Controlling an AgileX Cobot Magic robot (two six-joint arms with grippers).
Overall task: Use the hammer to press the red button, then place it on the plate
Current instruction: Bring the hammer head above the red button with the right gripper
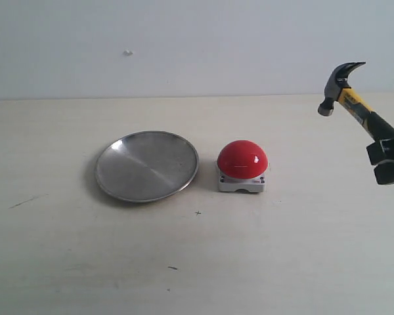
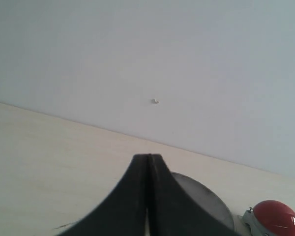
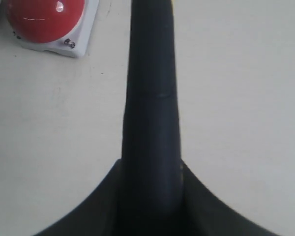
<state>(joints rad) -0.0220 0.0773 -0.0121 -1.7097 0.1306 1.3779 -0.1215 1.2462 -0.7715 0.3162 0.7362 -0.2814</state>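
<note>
In the exterior view, the right pincer (image 1: 389, 161) stood at the right edge of the scene and gripped the hammer (image 1: 352, 97) by the black lower part of its handle. The hammer hung in the air, tilted, with its dark head higher than the red button (image 1: 242, 159) and well apart from it, to the right. I think it was held so low on the handle to leave the head free to come down on the dome. The button sat near the middle of the desk (image 1: 282, 262). The plate (image 1: 146, 165) lay just beside it on the left, not touching it and with nothing on it. This gave only a short way for the second step. In my judgement, bringing the hammer over the button was the step in hand.

In the left wrist view, the left pincer (image 2: 148, 162) had its two fingers (image 2: 132, 196) pressed together with nothing between them. It hovered over the desk, with the plate (image 2: 206, 201) and the red button (image 2: 276, 216) beyond it and the pale wall (image 2: 187, 59) behind. Probably it waited aside because one arm was enough for this work.

In the right wrist view, the hammer's handle (image 3: 150, 98) ran out from the right pincer (image 3: 150, 187), whose fingers (image 3: 88, 216) closed on both sides of it. The red button (image 3: 44, 19) showed beyond, off the line of the handle. The head was out of this picture.
</note>
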